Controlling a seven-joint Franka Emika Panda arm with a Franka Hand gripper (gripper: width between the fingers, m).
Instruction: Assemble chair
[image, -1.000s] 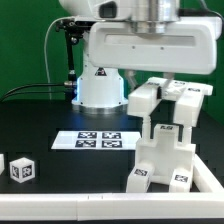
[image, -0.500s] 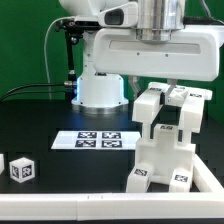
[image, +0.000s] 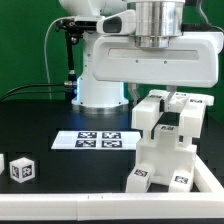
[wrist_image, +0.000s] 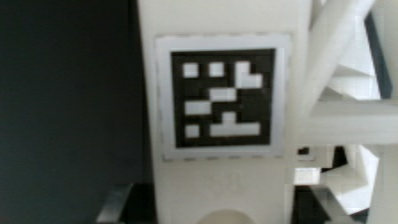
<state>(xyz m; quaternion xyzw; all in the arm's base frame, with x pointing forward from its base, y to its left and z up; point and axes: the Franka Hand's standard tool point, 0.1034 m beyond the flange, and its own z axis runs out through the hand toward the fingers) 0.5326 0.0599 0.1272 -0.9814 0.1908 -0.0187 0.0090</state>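
The chair (image: 166, 152) is a stepped white block with small tags, standing at the exterior view's right near the front. My gripper (image: 160, 94) hangs straight above it and is shut on a white tagged chair bar (image: 150, 108) at the top of the stack, next to another top piece (image: 190, 108). In the wrist view the bar (wrist_image: 217, 60) with its black-and-white tag fills the frame and sits between my two dark fingers, gripper (wrist_image: 221, 205). Whether the bar is seated on the block below is hidden.
The marker board (image: 97, 140) lies flat on the black table left of the chair. A loose white tagged cube (image: 21, 169) and a smaller piece (image: 2, 163) lie at the front left. The robot base (image: 100, 90) stands behind. A white rim (image: 60, 207) borders the front.
My gripper and the held bar have moved a little toward the exterior view's right and slightly down, closer over the stack. The other top piece has moved along with them; the remaining parts have not moved.
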